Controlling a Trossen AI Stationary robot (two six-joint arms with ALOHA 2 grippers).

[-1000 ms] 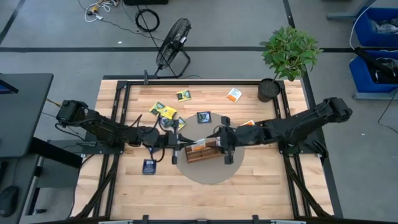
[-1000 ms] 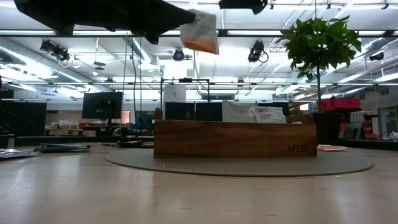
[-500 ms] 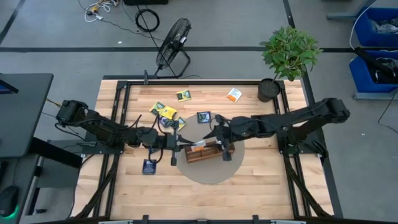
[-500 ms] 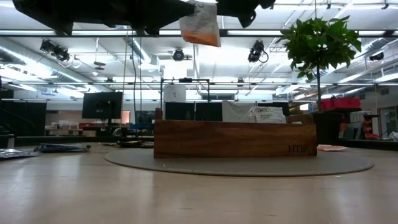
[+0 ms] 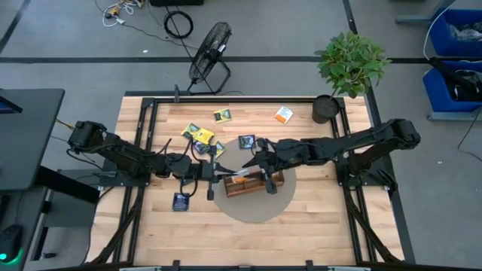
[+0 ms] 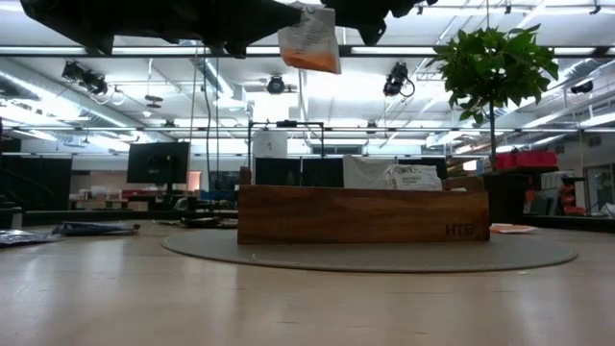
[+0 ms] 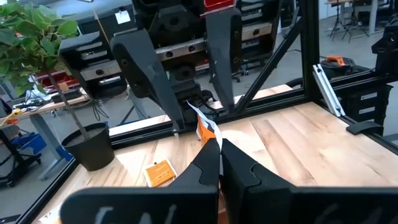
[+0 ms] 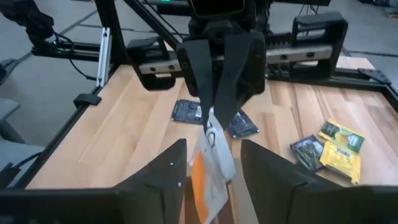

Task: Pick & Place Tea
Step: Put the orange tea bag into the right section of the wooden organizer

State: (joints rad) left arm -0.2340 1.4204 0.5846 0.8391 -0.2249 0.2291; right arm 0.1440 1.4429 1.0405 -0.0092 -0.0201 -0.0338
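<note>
White sachets peeked above the wooden tray, its compartments partly visible from above. Above it, the left gripper pinched an orange-and-white sachet; the right gripper stood spread around it.

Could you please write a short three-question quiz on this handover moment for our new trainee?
1. True or false: the left gripper is shut on the orange-and-white sachet.
2. The right gripper is: A) open around the sachet, B) resting on the table, C) inside the wooden tray.
3. What stands at the table's far right corner in the high view?

Key: 1 true; 2 A; 3 a potted plant.
</note>
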